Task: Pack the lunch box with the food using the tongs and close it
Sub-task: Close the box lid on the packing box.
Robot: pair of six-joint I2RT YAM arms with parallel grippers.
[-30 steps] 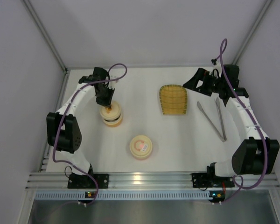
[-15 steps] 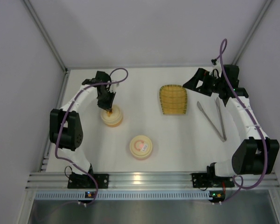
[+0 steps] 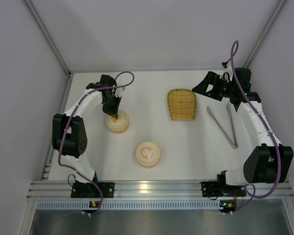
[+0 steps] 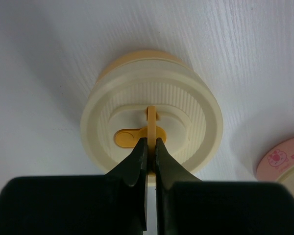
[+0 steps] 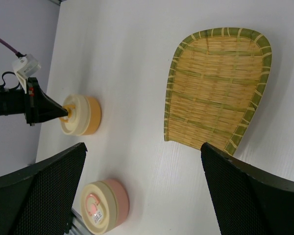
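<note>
**A robot test cell in a lab**

A bare white table (image 3: 186,156) is boxed in by plain pale wall panels (image 3: 157,34) at the back and both sides. A slotted aluminium rail (image 3: 157,188) runs along its near edge. Two white-and-black robot arms, left (image 3: 83,105) and right (image 3: 257,122), are bolted to that rail and trail purple cables (image 3: 63,142). Only a few staged props lie apart on the table, among them metal tongs (image 3: 221,127) and a woven tray (image 3: 181,104).

White table (image 3: 186,147), pale grey walls (image 3: 161,34), aluminium front rail (image 3: 157,187)
</note>
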